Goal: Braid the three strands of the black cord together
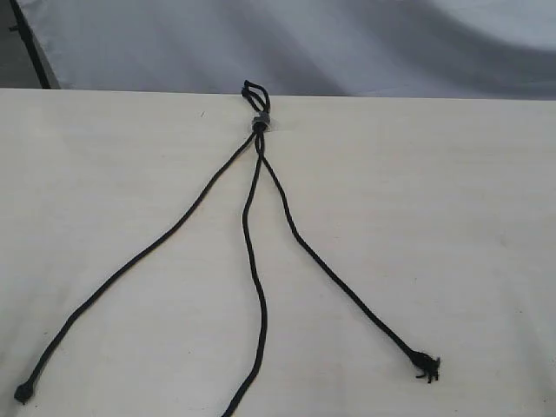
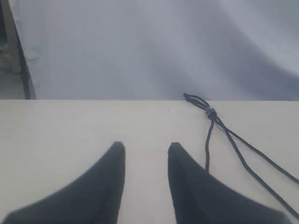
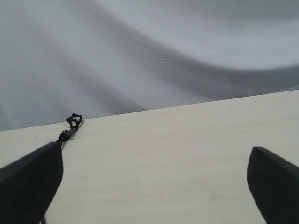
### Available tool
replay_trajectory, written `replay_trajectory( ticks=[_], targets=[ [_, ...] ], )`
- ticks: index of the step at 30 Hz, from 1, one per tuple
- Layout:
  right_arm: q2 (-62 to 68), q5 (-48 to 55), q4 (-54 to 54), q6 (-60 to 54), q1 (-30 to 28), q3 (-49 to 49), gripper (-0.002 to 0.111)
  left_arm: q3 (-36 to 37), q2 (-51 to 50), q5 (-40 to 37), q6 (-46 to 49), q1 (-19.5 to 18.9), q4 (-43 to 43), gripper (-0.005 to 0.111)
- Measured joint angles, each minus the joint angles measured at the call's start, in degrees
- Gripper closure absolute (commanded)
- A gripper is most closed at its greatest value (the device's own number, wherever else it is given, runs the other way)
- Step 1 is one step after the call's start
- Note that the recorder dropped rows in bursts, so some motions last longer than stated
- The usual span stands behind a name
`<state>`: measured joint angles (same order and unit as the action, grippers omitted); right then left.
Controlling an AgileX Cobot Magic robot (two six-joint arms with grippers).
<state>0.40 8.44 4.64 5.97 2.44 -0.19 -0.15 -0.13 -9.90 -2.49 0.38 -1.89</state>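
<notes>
Three strands (image 1: pixel 253 261) of the black cord (image 1: pixel 257 156) lie fanned out on the pale table (image 1: pixel 452 217), the middle and right ones crossed only once, just below the joint, so no braid has formed yet. They meet at the table's far edge, where a small grey band (image 1: pixel 259 121) binds them, and short loops (image 1: pixel 254 89) stick out past it toward the grey cloth (image 1: pixel 347 43) behind.

From the band, the left strand (image 1: pixel 148 252) runs down to a knotted tip (image 1: pixel 23 393) near the left corner of the exterior view. The middle strand (image 1: pixel 246 217) wavers downward and leaves the bottom of that view. The right strand (image 1: pixel 339 278) slants to a frayed tip (image 1: pixel 426 365), well apart from the other two.

My left pincer (image 2: pixel 146 145) hangs above bare table with its jaws parted and nothing between them. The cord sits off to one side of it, and in my left wrist view one strand (image 2: pixel 207 149) disappears behind the edge of one finger (image 2: pixel 196 186) (whether it touches, I cannot tell).

My right pincer (image 3: pixel 156 147) is spread as wide as it goes, again with only table between the jaws. In my right wrist view the band (image 3: pixel 65 135) and its loops (image 3: pixel 74 120) show just past one finger (image 3: pixel 28 182), which hides where the cord goes from there.
</notes>
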Motion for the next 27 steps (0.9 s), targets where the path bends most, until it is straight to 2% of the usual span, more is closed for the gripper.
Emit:
replay_trajectory(
  ticks=[10, 23, 27],
  targets=[
    [0.0, 0.0, 0.0, 0.0, 0.0, 0.0, 0.009, 0.0, 0.0, 5.2, -1.2, 0.0, 0.0, 0.075],
    [0.0, 0.0, 0.2, 0.3, 0.0, 0.0, 0.009, 0.0, 0.0, 5.2, -1.3, 0.0, 0.0, 0.075],
    [0.0, -1.9, 6.2, 4.7, 0.0, 0.0, 0.009, 0.0, 0.0, 5.2, -1.3, 0.0, 0.0, 0.075]
  ],
)
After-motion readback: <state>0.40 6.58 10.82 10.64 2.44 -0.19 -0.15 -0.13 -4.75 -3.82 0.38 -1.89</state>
